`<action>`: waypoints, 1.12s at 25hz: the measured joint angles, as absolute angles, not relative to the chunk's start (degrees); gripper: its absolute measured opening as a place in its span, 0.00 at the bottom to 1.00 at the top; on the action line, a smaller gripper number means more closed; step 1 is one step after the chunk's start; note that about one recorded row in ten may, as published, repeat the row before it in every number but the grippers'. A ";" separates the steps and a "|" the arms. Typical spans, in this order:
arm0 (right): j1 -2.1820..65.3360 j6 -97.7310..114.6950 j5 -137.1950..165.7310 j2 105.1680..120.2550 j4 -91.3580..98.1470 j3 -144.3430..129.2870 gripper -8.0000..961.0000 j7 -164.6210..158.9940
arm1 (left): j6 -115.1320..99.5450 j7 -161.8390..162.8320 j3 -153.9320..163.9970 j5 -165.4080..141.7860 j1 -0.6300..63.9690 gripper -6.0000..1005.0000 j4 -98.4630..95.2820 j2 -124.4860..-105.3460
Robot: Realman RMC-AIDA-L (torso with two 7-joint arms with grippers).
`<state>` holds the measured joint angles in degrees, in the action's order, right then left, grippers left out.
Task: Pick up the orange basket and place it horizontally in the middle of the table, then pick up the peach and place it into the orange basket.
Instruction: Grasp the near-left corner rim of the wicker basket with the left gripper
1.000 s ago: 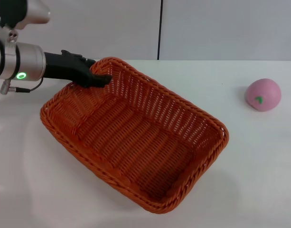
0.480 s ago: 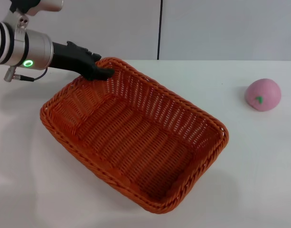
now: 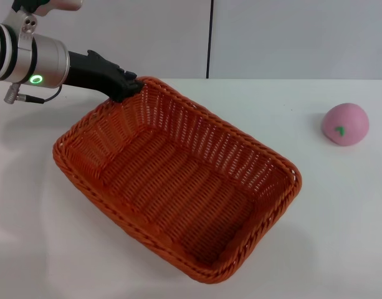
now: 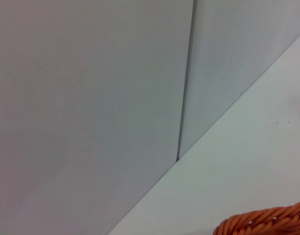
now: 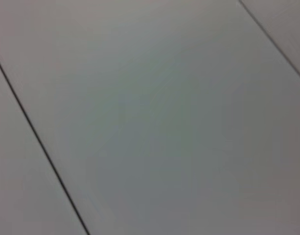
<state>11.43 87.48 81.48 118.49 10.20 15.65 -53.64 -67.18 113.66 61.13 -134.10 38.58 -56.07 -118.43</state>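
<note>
The large rectangular orange woven basket (image 3: 178, 187) sits on the wide white tabletop (image 3: 340, 224), skewed so that its long sides run diagonally from the far left toward the near right. Its near right corner lies close to the table's front edge, and its far left corner reaches toward the pale wall panels (image 3: 116, 37) at the back. The left gripper (image 3: 129, 88), black and mounted on a silver wrist with a green light, is at that far left corner, right at the braided rim — whether its fingers are parted or clamped on the rim cannot be told. The left wrist view shows only a short arc of the same rim (image 4: 267, 223), the white table running up to the wall, and a dark vertical seam (image 4: 185, 83) between two panels.

The small round pink toy peach (image 3: 345, 124) rests on the table's right side, well apart from the basket, with bare white surface all around it and a wide open strip between it and the basket's right rim.

The right gripper is out of sight; its wrist camera faces plain grey panels.
</note>
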 joint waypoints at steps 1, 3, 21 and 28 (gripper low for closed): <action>11.40 87.48 81.48 118.47 10.22 15.83 0.71 -53.65 | -67.18 113.66 61.13 -134.10 38.58 0.28 -56.07 -118.43; 11.36 87.43 81.48 118.47 10.25 15.97 0.71 -53.68 | -67.41 113.76 61.13 -134.10 38.57 0.23 -56.06 -118.38; 11.52 86.98 81.48 118.55 10.03 16.00 0.71 -53.72 | -67.88 114.57 60.87 -136.55 38.75 0.30 -56.20 -118.48; 11.67 86.67 81.48 118.57 10.01 15.96 0.71 -53.72 | -68.16 114.60 61.03 -136.63 38.45 0.41 -56.22 -118.43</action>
<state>11.67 86.67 81.48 118.57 10.01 15.96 -53.72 -68.16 114.60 61.03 -136.63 38.45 -56.22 -118.43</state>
